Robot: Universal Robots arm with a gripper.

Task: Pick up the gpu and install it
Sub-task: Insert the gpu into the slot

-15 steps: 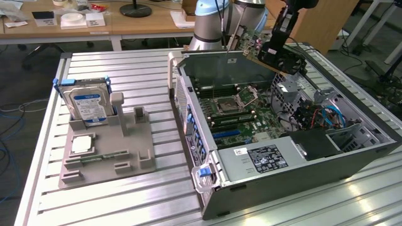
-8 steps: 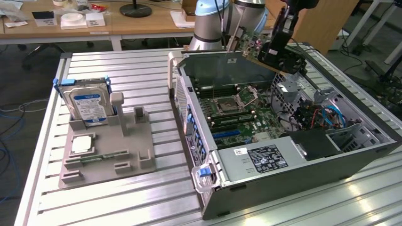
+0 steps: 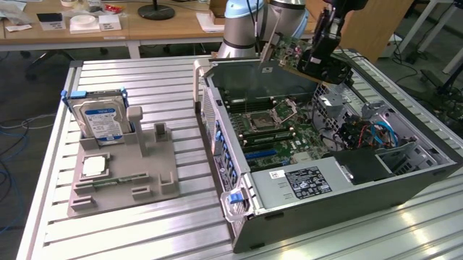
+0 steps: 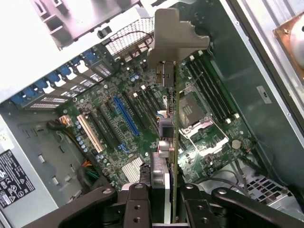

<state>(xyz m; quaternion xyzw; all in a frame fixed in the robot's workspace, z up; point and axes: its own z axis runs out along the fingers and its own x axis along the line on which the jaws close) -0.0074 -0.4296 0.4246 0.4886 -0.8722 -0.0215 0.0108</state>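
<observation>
Here's the floor: a ribbed metal bench (image 3: 145,76) fills the foreground. Wooden desks (image 3: 166,27) strewn with small items stand behind it, and loose cables lie on the floor at the exterior view's left.

On the bench there is one open computer case (image 3: 405,184) lying on its side, motherboard (image 3: 275,135) facing up. One power supply (image 3: 296,181) sits at its near end.

Towards the exterior view's left and apart from the case sits one grey holder (image 3: 119,187). It carries one hard drive (image 3: 101,122) standing upright, one square processor chip (image 3: 94,165) lying flat, and one narrow green memory stick (image 3: 108,184).

One robot arm (image 3: 246,24) rises behind the case. Its jaws are clamped on the one gpu (image 3: 285,54), which hangs tilted in the air above the far end of the case, clear of the board.

From the wrist, the gpu (image 4: 175,42) runs edge-on with its grey metal bracket at the far end, above the motherboard (image 4: 142,109), where one long blue slot (image 4: 126,116) lies beside one white slot (image 4: 89,133).
</observation>
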